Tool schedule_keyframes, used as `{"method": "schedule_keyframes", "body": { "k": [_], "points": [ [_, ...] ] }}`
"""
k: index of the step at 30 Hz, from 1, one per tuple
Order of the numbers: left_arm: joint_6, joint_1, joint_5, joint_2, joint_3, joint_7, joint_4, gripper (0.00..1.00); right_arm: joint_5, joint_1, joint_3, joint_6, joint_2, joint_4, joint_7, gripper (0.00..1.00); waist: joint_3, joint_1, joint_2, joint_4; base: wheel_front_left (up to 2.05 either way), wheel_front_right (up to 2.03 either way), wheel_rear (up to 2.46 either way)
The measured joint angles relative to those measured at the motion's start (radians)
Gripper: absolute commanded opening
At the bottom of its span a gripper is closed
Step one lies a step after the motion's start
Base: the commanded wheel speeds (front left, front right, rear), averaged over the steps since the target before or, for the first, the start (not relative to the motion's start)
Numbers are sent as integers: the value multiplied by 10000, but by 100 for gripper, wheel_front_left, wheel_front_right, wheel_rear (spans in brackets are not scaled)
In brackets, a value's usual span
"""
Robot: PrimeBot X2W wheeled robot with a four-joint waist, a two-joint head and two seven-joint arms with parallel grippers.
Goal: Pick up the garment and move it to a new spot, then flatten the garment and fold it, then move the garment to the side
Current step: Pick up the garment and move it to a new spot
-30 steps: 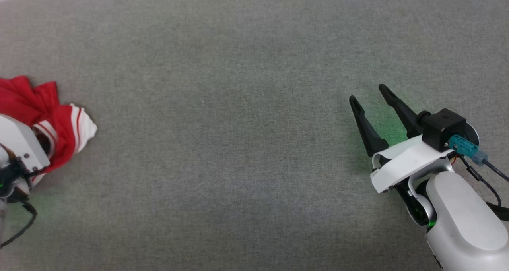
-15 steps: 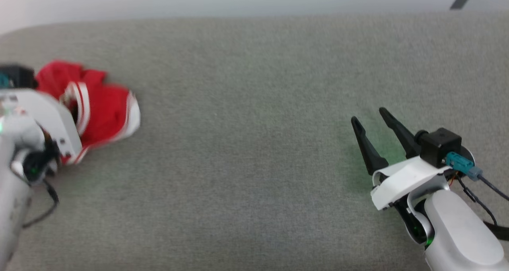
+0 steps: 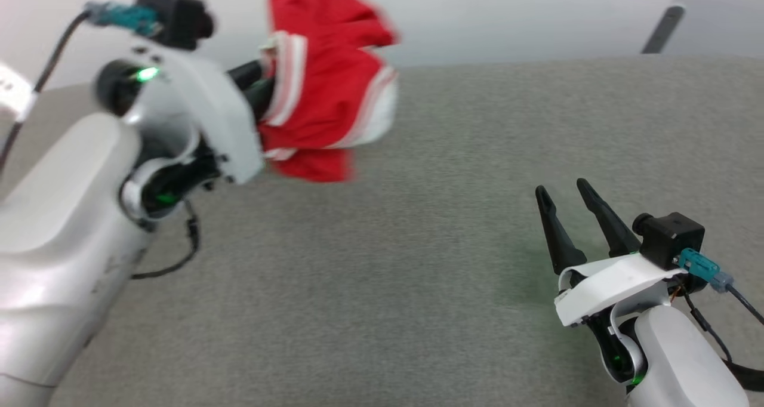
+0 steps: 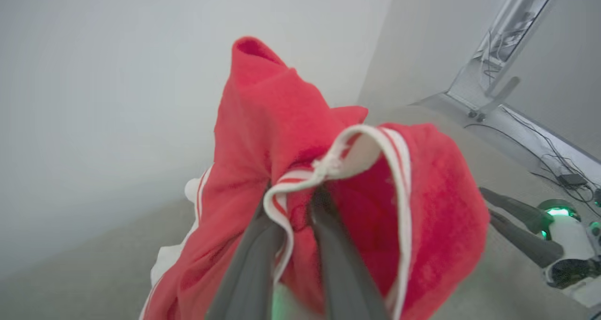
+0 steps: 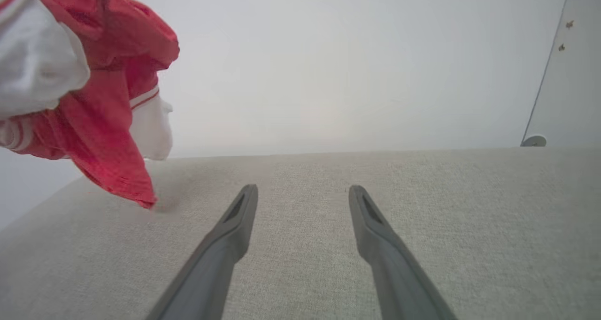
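Garment (image 3: 322, 96) hangs pinched in left jaws; right jaws gape.

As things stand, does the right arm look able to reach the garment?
Probably yes. The garment hangs bunched from the left gripper, shut on it above the table. The right gripper is open and empty, with bare table between them, though it would need a long reach across.

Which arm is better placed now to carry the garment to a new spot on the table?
Left. The left gripper is shut on the bunched garment and holds it up over the table. The right gripper is open and empty, apart from the garment.
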Motion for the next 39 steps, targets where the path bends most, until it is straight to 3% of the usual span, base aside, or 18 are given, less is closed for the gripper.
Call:
{"method": "schedule_keyframes", "body": {
  "k": [5, 12, 15, 18, 22, 29, 34, 39],
  "points": [
    [0, -476, -849, -571, -560, 385, -957, 0, 19, 106, -347, -2, 268, -215, 0, 100, 116, 0, 0, -555, 0, 0, 0],
    [0, -1247, -2240, -1906, -1074, 117, -1626, 0, 174, 143, -602, -2, 617, -414, 0, 100, 416, 0, 0, -1425, 0, 0, 0],
    [0, -1394, -2890, -2397, -1298, -23, -1659, 0, 224, 136, -708, -2, 750, -497, -2, 100, 603, 0, 0, -1794, 0, 0, 0],
    [0, -1367, -3465, -2510, -1457, -65, -1139, 0, 290, 125, -828, 0, 825, -587, -2, 100, 806, 0, 0, -2159, 0, 0, 0],
    [0, -1034, -3900, -2259, -1680, -123, 19, 0, 382, 95, -895, -2, 949, -702, -2, 100, 1086, 0, 0, -2630, 0, 0, 0],
    [2, -854, -3616, -953, -2575, 420, 1967, 0, 514, 72, -1012, -2, 1057, -832, -2, 100, 1624, 0, 0, -3286, 0, 0, 0],
    [0, -1346, -2414, -36, -3935, 1026, 2504, 0, 568, 68, -1120, 0, 1080, -867, -2, 100, 1959, 0, 0, -3567, 0, 0, 0],
    [-4, -1777, -1789, -73, -4759, 920, 3051, 0, 642, 39, -1083, 0, 1097, -934, 0, 100, 2235, 0, 0, -3688, 0, 0, 0]
  ]
}}
